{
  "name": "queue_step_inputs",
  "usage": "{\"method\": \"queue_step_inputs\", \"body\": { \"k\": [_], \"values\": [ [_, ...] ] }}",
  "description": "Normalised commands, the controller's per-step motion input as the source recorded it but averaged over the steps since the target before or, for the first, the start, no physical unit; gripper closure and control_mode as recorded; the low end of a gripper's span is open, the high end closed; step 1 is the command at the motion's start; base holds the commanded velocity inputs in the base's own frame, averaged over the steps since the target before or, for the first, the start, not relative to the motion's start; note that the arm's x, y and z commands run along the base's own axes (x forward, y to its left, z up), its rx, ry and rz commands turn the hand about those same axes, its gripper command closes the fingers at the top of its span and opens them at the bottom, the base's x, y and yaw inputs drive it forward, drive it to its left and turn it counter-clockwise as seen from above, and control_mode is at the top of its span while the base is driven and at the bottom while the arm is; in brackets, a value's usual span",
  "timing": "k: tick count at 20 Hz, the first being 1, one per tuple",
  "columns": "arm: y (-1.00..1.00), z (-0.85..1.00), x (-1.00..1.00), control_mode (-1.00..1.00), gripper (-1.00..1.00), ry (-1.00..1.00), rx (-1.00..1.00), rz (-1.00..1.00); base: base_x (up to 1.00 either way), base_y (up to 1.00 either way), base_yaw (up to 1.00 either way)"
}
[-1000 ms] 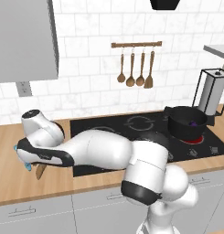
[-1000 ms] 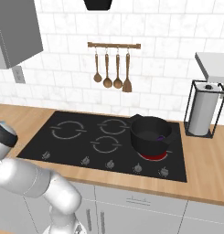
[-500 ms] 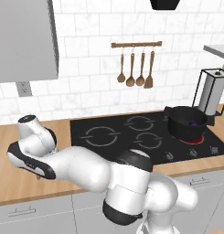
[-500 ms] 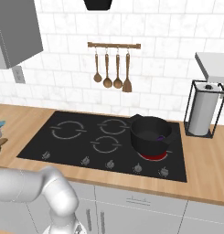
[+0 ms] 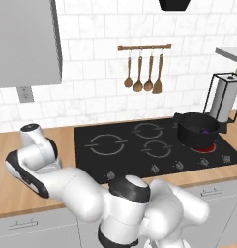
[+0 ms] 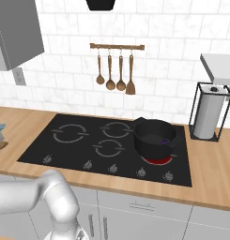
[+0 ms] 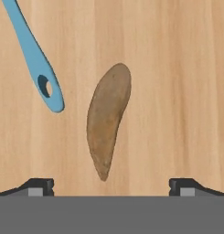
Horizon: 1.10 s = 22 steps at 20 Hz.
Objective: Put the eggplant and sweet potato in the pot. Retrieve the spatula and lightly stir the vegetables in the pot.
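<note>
The sweet potato [image 7: 107, 119] lay flat on the wooden counter [image 7: 177, 91], between the gripper's [image 7: 111, 185] widely parted, empty finger tips [image 7: 38, 185], its tapered end toward the hand. Just beside it lay the light-blue spatula [image 7: 38, 64], handle end with a hole nearest. The arm [image 5: 52, 179] was folded far left, low over the counter. The pot [image 5: 196, 130] sat on the cooktop's [image 5: 120, 145] front right burner, something purple inside, probably the eggplant [image 5: 204, 130].

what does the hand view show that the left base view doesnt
Hand view alone: the sweet potato lying on the wooden counter, the spatula handle end beside it and apart from it, and the open pincer tips. Left base view alone: the pot on the stove, something purple inside. Both: wooden countertop.
</note>
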Motion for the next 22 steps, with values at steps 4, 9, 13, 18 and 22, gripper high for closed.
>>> {"method": "queue_step_inputs", "body": {
  "k": [4, 9, 13, 18, 22],
  "values": [
    [-0.01, -0.16, 0.23, -1.00, -1.00, -0.02, 0.09, 0.00, 0.00, 0.00, 0.00],
    [0.00, -0.20, 0.26, -1.00, -1.00, 0.00, 0.06, 0.00, 0.00, 0.00, 0.00],
    [0.00, -0.24, 0.09, -1.00, -1.00, 0.00, 0.00, 0.00, 0.00, 0.00, 0.00],
    [0.00, -0.32, 0.10, -1.00, -1.00, 0.00, 0.00, -0.02, 0.00, 0.00, 0.00],
    [0.04, -0.19, 0.11, -1.00, -1.00, 0.00, 0.00, 0.00, 0.00, 0.00, 0.00]
  ]
}}
